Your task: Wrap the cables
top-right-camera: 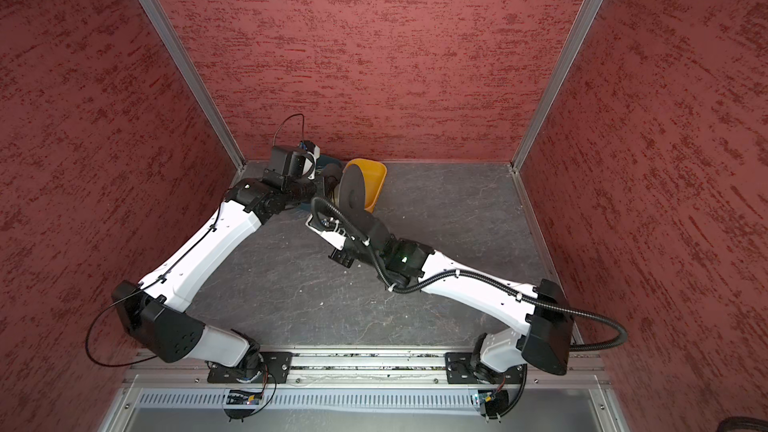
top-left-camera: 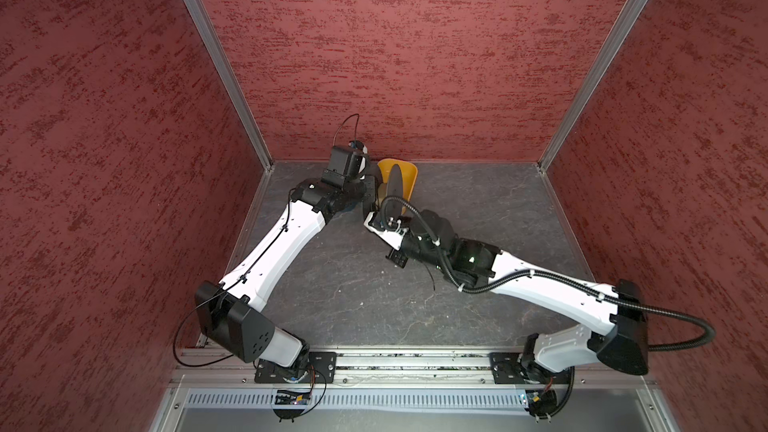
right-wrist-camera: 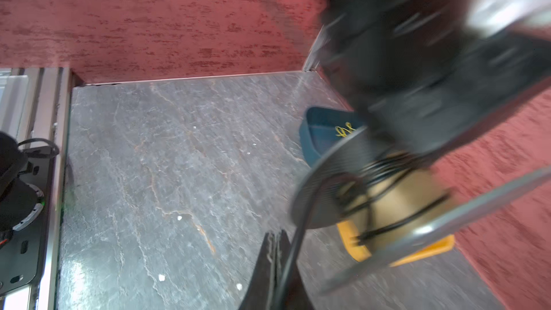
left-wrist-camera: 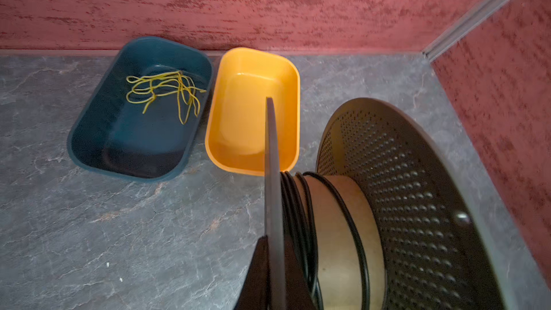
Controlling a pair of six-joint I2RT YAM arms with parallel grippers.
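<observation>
At the far left of the table [top-left-camera: 478, 222] a blue tray [left-wrist-camera: 89, 120] lies against the back wall with a tangle of yellow-green strands [left-wrist-camera: 164, 90] inside. A yellow tray [left-wrist-camera: 238, 120] sits just to its right, the two nearly touching.

The left gripper [left-wrist-camera: 272, 243] reaches in from the left and is clamped shut on the thin black flange of the spool [top-left-camera: 395, 189], one finger on each face. The spool is turned on edge with its flanges upright, at the near end of the yellow tray in both top views [top-right-camera: 353, 191].

The cable [left-wrist-camera: 298, 204] is wound in several black turns around the spool's tan core, bunched against the gripped flange, with one turn lying farther across the core.

From the right, the right gripper [right-wrist-camera: 277, 235] comes in low just near of the spool, with its jaws closed. Its wrist view is blurred, but a loose length of cable [right-wrist-camera: 299, 231] runs from the spool down to its fingers and appears pinched between them.
</observation>
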